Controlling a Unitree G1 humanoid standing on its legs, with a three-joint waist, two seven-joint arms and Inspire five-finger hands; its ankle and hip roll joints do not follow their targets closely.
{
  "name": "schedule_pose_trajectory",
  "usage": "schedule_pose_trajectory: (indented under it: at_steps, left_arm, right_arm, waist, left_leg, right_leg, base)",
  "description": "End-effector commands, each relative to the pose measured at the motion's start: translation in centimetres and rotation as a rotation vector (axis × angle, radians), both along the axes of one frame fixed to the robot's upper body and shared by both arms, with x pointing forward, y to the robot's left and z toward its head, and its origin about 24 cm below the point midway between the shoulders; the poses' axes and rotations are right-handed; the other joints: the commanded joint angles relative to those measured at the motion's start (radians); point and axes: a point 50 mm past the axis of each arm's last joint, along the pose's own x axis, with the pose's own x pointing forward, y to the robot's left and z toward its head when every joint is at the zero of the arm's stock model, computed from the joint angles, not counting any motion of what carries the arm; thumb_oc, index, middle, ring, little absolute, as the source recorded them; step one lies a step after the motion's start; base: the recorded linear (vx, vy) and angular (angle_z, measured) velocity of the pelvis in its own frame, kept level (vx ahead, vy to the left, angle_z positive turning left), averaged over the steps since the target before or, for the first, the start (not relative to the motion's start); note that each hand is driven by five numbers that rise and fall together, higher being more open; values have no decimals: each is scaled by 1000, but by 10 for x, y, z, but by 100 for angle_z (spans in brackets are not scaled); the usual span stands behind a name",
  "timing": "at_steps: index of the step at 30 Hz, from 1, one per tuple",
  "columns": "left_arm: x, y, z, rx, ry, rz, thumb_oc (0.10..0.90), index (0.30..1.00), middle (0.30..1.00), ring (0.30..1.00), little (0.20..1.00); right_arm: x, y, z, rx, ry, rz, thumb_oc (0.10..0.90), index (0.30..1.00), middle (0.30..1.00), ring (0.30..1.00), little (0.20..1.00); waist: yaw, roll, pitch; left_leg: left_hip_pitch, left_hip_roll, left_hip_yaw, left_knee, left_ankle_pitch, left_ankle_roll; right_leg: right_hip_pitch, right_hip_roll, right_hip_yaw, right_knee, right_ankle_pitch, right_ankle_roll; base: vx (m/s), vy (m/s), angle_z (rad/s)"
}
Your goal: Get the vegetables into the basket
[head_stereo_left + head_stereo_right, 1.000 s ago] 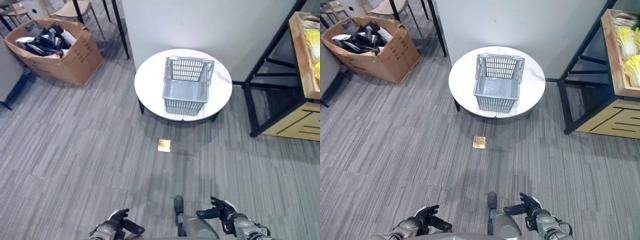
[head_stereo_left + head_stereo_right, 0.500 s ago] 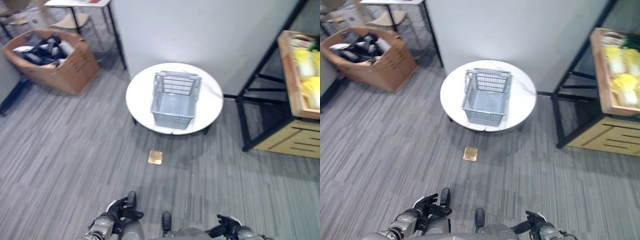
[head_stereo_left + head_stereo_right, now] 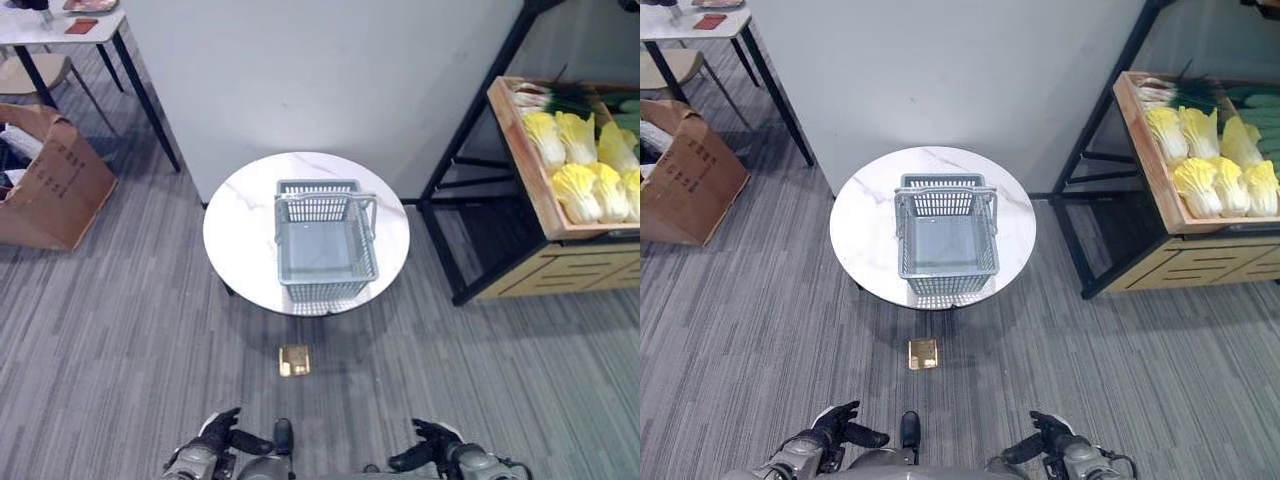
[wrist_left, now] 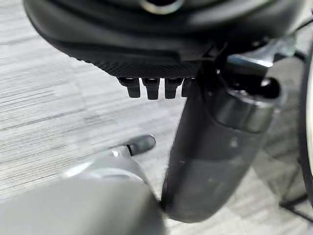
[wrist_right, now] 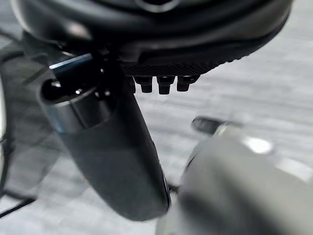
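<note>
My left hand (image 3: 212, 452) and right hand (image 3: 437, 458) both hang low in front of me, well short of the surface (image 3: 240, 228), and carry nothing. In the wrist views the fingers of each hand are seen under the palm with the thumb standing out, so I record both as open and holding nothing. The basket (image 3: 325, 244) stands upright and empty on the round surface, its handle (image 3: 326, 203) raised across the half farther from me. Its long axis runs away from me toward the wall, with a short end facing me and the mouth pointing straight up. The vegetables (image 3: 582, 168), pale yellow cabbages, lie in a wooden crate (image 3: 520, 158) on a rack to the right of the basket, well apart from it. They lie side by side, and I cannot tell their ends apart. A small gold square (image 3: 294, 360) lies on the floor between me and the basket, and a cardboard box (image 3: 50, 183) sits far to the basket's left. In my judgement the step in hand is the approach, with nothing yet gathered. To do it well I should head for the crate rather than the basket, square up to its open side, keep one hand open while reaching, and take one cabbage across its width. The gold square should be stepped around.
</note>
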Motion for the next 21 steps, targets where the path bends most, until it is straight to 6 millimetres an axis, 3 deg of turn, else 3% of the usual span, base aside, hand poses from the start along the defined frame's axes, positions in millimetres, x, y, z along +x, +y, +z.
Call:
schedule_pose_trajectory:
  at_steps: [1,3,4,5,6,9,10,12,15,16,21]
  left_arm:
    - [-14,-1,-4,7,54,-28,900,1000,1000,1000,1000]
    - [-16,-1,-5,6,62,-32,900,1000,1000,1000,1000]
    - [-17,0,-5,6,66,-36,900,1000,1000,1000,1000]
    - [-15,2,-4,12,62,-41,900,1000,1000,1000,1000]
    - [-15,2,-4,12,62,-46,900,1000,1000,1000,1000]
    - [-14,3,-3,16,62,-62,900,1000,1000,1000,1000]
    - [-10,2,-3,15,53,-56,900,1000,1000,1000,1000]
    - [-10,3,-2,19,52,-54,900,1000,1000,1000,1000]
    - [-10,2,-3,18,55,-58,900,1000,1000,1000,1000]
    - [-12,0,-4,20,68,-79,900,1000,1000,1000,1000]
    - [-19,1,-5,31,94,-95,900,1000,1000,1000,1000]
  right_arm:
    - [4,-19,5,-51,-19,15,900,1000,1000,1000,1000]
    - [2,-21,4,-52,-12,8,900,1000,1000,1000,1000]
    - [0,-21,4,-51,-7,8,900,1000,1000,1000,1000]
    - [2,-22,5,-50,-17,-1,900,1000,1000,1000,1000]
    - [3,-22,5,-48,-25,-2,900,1000,1000,1000,1000]
    - [4,-24,6,-46,-32,-16,900,1000,1000,1000,1000]
    - [7,-21,6,-38,-43,-19,900,1000,1000,1000,1000]
    - [8,-20,6,-35,-46,-18,900,1000,1000,1000,1000]
    - [3,-18,5,-33,-35,-7,900,1000,1000,1000,1000]
    - [1,-19,4,-38,-32,-2,900,1000,1000,1000,1000]
    - [7,-23,8,-34,-70,-33,900,1000,1000,1000,1000]
  waist:
    - [-1,-21,15]
    - [1,-23,13]
    - [-2,-23,15]
    - [-17,-13,34]
    - [-24,-1,46]
    - [-48,17,63]
    - [-70,15,78]
    - [-81,12,87]
    - [-88,13,79]
    - [-86,16,61]
    - [-83,18,17]
  left_leg:
    - [-46,45,-9,105,-70,-65]
    - [-24,37,-6,97,-77,-60]
    - [-3,29,-7,89,-82,-58]
    - [24,24,-14,79,-83,-49]
    - [34,30,-27,75,-84,-48]
    - [99,26,-60,46,-100,-53]
    - [124,18,-77,31,-102,-55]
    - [139,14,-80,21,-101,-56]
    - [145,17,-106,16,-98,-61]
    - [151,26,-112,10,-101,-67]
    - [180,37,-118,9,-113,-78]
  right_leg:
    - [14,-12,22,-12,135,47]
    - [-2,-16,14,41,168,63]
    - [-20,-15,16,82,213,77]
    - [-79,-6,33,204,317,92]
    - [-106,12,42,247,322,89]
    - [-188,-6,-30,155,292,47]
    - [-238,7,-40,73,301,48]
    - [-266,16,-51,38,317,53]
    - [-211,24,-41,33,277,50]
    - [-171,31,-45,4,230,35]
    - [-100,30,-72,-42,206,21]
  base:
    - [57,48,-15]
    - [44,38,-18]
    - [19,56,-10]
    - [36,87,-5]
    - [59,100,-10]
    - [198,34,4]
    - [207,-8,16]
    - [101,8,41]
    - [58,-24,58]
    - [79,-52,80]
    - [97,-54,32]
